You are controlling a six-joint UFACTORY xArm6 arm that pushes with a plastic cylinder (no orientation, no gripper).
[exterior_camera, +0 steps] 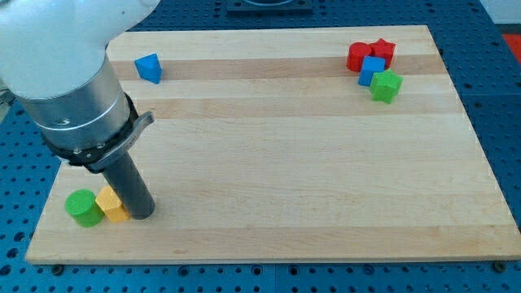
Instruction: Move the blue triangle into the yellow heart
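The blue triangle (148, 67) lies near the view's top left of the wooden board. A yellow block (111, 204), partly hidden by the rod so its shape is unclear, sits near the view's bottom left. My tip (141, 214) rests on the board touching the yellow block's right side, far below the blue triangle. A green round block (83, 208) touches the yellow block on its left.
At the view's top right stands a cluster: a red block (358, 56), a red star-like block (383, 51), a blue cube (372, 70) and a green block (386, 85). The board's edge (269, 259) runs along the bottom.
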